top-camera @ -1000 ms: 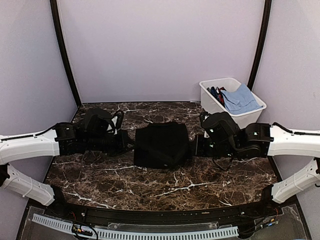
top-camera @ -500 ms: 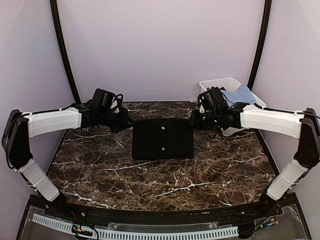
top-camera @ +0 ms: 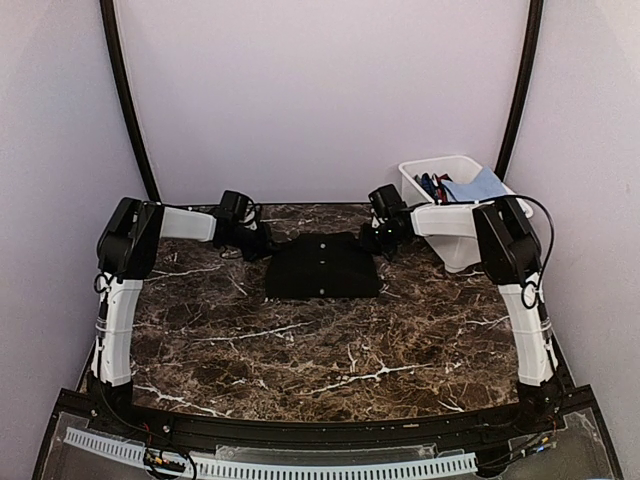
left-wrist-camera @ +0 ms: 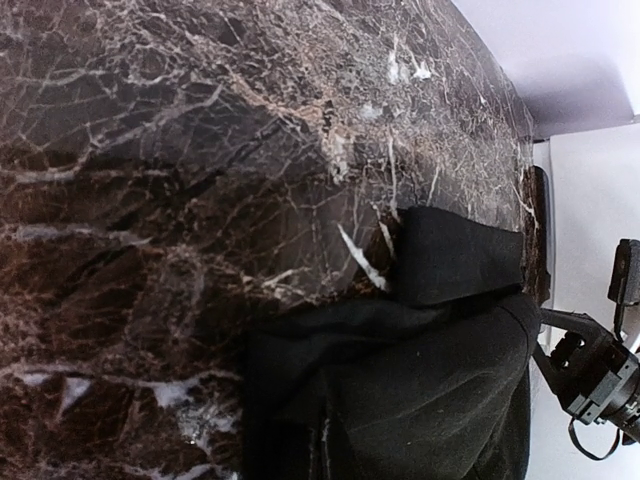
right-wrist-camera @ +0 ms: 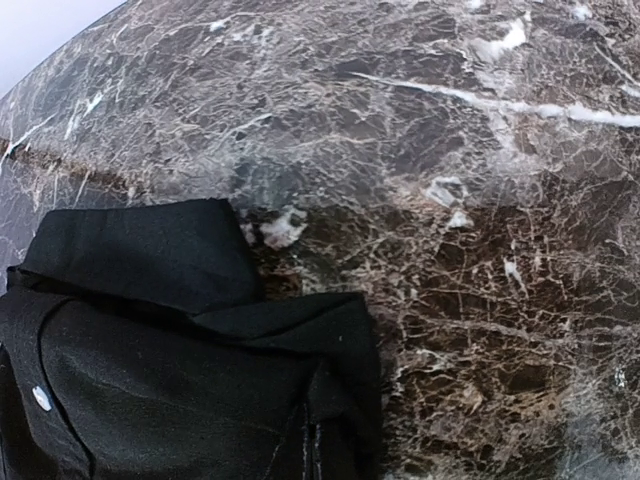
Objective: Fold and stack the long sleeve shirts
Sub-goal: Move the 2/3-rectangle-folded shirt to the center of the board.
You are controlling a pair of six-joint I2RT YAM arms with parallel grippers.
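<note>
A plain black long sleeve shirt, folded into a rectangle with tiny white buttons down its middle, lies at the far middle of the marble table. My left gripper is shut on its far left corner. My right gripper is shut on its far right corner. In the left wrist view the black cloth bunches into the closed jaws at the bottom edge. In the right wrist view the cloth does the same, and one white button shows. Both sets of fingertips are hidden in the cloth.
A white bin stands at the back right, holding a blue cloth and other garments. Both arms reach far out towards the back wall. The right arm's wrist shows in the left wrist view.
Both arms have stretched away from me towards the back wall, pulling the black shirt with them. The shirt has gone from a lifted panel to a flat rectangle farther back.
</note>
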